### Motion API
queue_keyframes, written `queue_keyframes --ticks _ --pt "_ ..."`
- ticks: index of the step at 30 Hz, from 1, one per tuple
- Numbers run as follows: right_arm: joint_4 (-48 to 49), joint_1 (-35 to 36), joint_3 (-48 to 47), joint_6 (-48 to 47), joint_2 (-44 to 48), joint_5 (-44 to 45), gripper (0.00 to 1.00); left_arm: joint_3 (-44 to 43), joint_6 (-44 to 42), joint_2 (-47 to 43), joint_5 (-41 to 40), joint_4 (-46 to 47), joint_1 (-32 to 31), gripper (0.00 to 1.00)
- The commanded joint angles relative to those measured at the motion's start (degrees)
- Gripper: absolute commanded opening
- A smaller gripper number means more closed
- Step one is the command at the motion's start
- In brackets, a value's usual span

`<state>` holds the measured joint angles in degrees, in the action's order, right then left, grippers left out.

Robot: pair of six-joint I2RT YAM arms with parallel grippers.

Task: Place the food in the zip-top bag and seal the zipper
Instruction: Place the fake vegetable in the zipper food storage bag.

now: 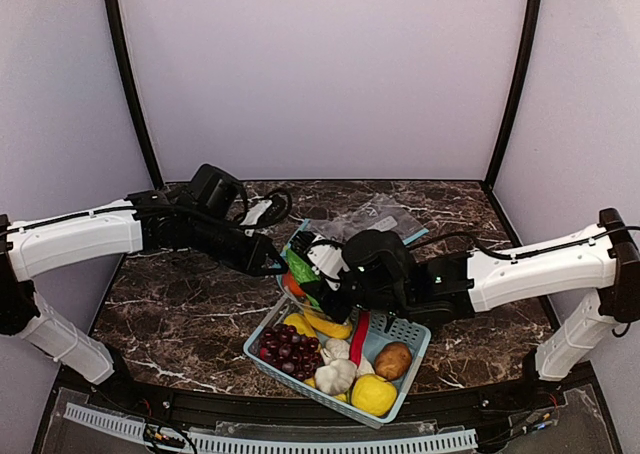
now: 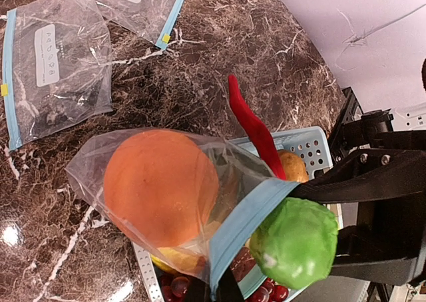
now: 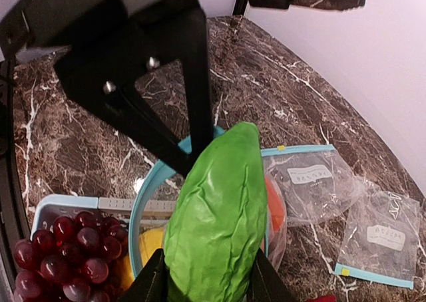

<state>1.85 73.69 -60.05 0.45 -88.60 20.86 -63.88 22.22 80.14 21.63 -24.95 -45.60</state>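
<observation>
My left gripper (image 2: 225, 286) is shut on the light blue zipper (image 2: 249, 215) of a clear zip-top bag (image 2: 100, 159) and holds it up over the basket, mouth open. The round orange (image 2: 160, 185) sits inside the bag. My right gripper (image 3: 208, 275) is shut on the light green bumpy gourd (image 3: 216, 215), with its tip at the bag's open mouth (image 3: 141, 202). The gourd also shows in the left wrist view (image 2: 293, 242), just outside the zipper. In the top view both grippers (image 1: 278, 266) (image 1: 318, 292) meet above the basket's far corner. The avocado is not visible.
A light blue basket (image 1: 415, 336) near the front holds purple grapes (image 1: 285, 346), a red chili (image 2: 256, 132), a potato (image 1: 393, 359), garlic and yellow fruit. Two more clear bags (image 2: 53, 69) (image 2: 143, 2) lie flat on the marble table behind it.
</observation>
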Motion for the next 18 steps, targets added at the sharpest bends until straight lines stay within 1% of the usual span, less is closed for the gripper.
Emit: queue_keyframes --ticks 1,5,12,18 --pt "-6.7 0.1 -0.1 1.0 -0.2 1.4 0.27 -1.0 -0.8 -2.7 0.0 0.0 1.1 0.01" --pt "-10.6 -0.1 -1.4 2.0 -1.8 -0.1 0.27 -1.0 -0.8 -2.8 0.4 -0.1 1.7 0.01" --pt "-21.7 -0.2 -7.4 2.5 -6.8 -3.4 0.26 -1.2 -1.3 -3.7 0.0 -0.9 2.6 0.01" --pt "-29.2 -0.9 -12.6 5.9 -11.3 -3.2 0.27 -1.3 -1.3 -3.8 0.6 -1.2 2.8 0.01"
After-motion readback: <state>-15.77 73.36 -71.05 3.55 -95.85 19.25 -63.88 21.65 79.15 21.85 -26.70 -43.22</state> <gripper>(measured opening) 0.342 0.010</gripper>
